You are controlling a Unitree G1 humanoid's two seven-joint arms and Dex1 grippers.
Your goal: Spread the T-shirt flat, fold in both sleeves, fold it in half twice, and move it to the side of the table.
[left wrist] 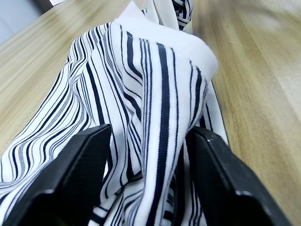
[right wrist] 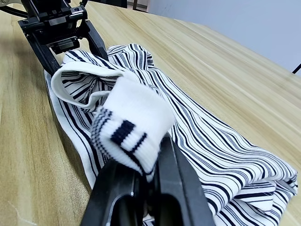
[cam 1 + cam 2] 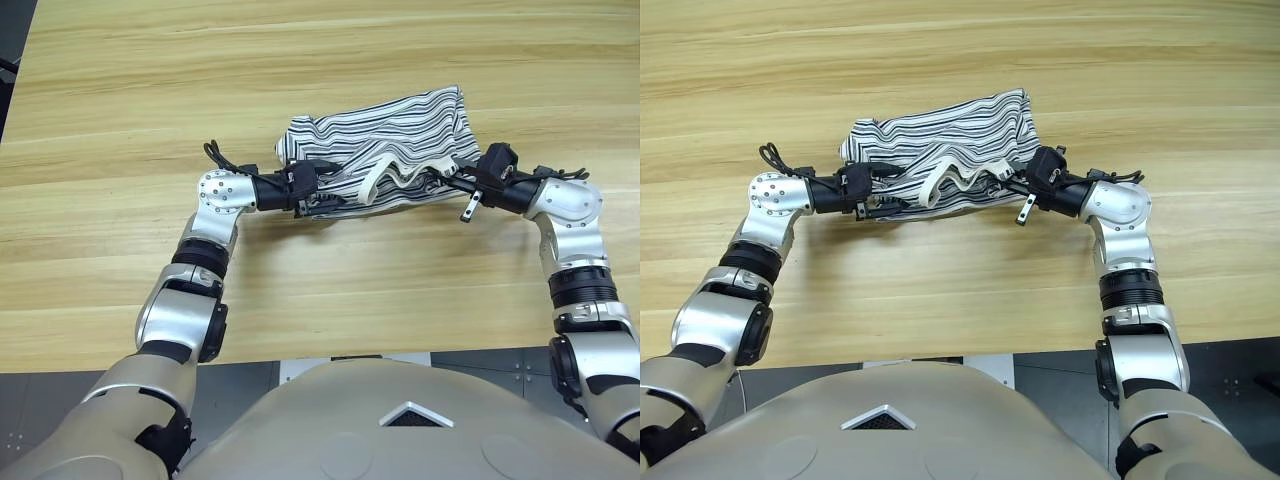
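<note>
A black-and-white striped T-shirt [image 3: 400, 130] lies bunched in a rough fold at the middle of the wooden table [image 3: 120, 100]. My left gripper [image 3: 325, 195] is at the shirt's near left corner, shut on a thick bunch of striped cloth [image 1: 150, 94] that sits between its two fingers [image 1: 80, 174]. At the near right corner, my right gripper [image 3: 450, 180] is shut on a white ribbed edge [image 2: 136, 117] of the shirt. A white ribbed band [image 3: 385, 180] runs wavy and slightly raised between the two grippers. The right wrist view also has the left gripper [image 2: 70, 37] at the far end of the cloth.
Bare wood stretches to the left, right and far side of the shirt. The table's front edge [image 3: 330, 355] runs close under my arms, with grey floor [image 3: 490, 375] below it.
</note>
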